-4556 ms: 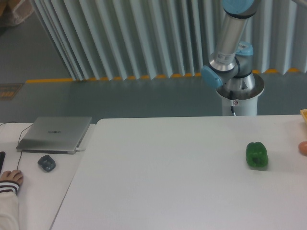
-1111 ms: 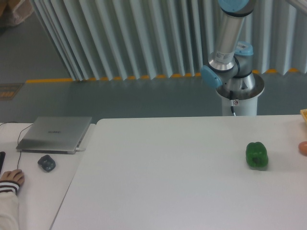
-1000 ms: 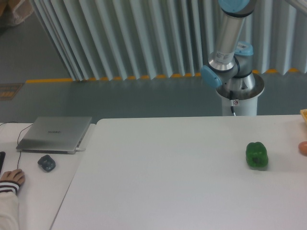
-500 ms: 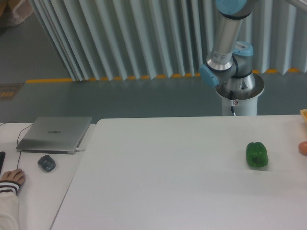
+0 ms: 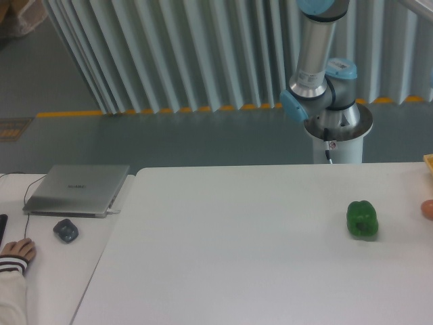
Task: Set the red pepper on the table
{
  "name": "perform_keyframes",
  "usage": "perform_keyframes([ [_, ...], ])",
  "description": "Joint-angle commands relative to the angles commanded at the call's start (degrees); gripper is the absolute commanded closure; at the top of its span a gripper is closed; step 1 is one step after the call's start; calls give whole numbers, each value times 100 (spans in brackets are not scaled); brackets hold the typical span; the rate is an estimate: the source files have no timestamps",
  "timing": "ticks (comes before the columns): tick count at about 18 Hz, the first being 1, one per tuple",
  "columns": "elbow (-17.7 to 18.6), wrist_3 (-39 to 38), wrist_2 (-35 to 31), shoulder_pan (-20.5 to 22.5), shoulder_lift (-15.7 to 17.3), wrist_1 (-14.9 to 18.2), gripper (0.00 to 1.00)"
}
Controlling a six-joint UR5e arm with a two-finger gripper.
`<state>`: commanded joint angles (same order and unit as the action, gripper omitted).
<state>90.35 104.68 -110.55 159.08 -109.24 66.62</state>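
Note:
The red pepper is out of view. The large white table (image 5: 223, 250) fills the lower middle and right of the camera view. Only the arm's base and lower link (image 5: 318, 81) show behind the table's far right edge, rising out of the top of the frame. The gripper itself is outside the picture.
A green pepper (image 5: 362, 219) sits on the table at the right. A small orange-pink rounded object (image 5: 427, 209) is cut off by the right edge. On the narrower desk at the left lie a closed laptop (image 5: 78, 189), a mouse (image 5: 65, 231) and a person's hand (image 5: 15, 252).
The arm's lower link has swung slightly to the left and stands more upright. The green pepper and the desk items have not moved.

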Motion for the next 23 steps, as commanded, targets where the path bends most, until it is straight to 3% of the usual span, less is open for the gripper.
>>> perform_keyframes([
  [6, 88, -9, -327, 87, -317, -97, 100],
  [10, 53, 9, -433, 140, -352, -114, 100],
  [14, -131, -210, -433, 132, -659, -491, 100],
  [16, -298, -447, -415, 132, -756, -519, 100],
  [19, -518, -737, -258, 123, -818, -519, 100],
  [23, -615, -870, 585, 236, -687, -493, 100],
])
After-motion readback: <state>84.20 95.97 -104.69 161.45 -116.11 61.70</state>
